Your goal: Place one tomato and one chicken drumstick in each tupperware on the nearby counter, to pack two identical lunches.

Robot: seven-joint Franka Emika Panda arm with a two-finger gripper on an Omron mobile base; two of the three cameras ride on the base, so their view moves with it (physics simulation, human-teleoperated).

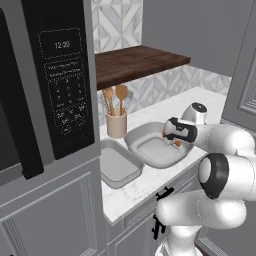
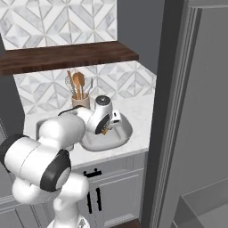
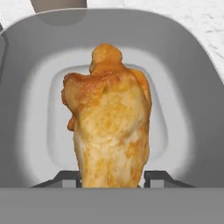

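My gripper [image 1: 172,137] is shut on a golden-brown chicken drumstick [image 3: 109,127], which hangs just over the wider, rounder grey tupperware [image 1: 150,150]. In the hand view the drumstick stands up between the two fingertips [image 3: 70,178], with that tray's floor [image 3: 39,109] right behind it. From the right base view, the gripper [image 2: 109,127] and a sliver of the drumstick [image 2: 105,130] sit over the same tray [image 2: 124,132]. The narrower rectangular tupperware [image 1: 117,165] lies to the left on the counter [image 1: 130,192] with nothing in it. The tomato is out of view.
A beige utensil crock [image 1: 116,122] with wooden spoons stands behind the trays, under a dark wooden shelf [image 1: 135,62]. A black microwave [image 1: 60,75] closes the left side. A tall grey cabinet [image 2: 196,111] bounds the counter on the right.
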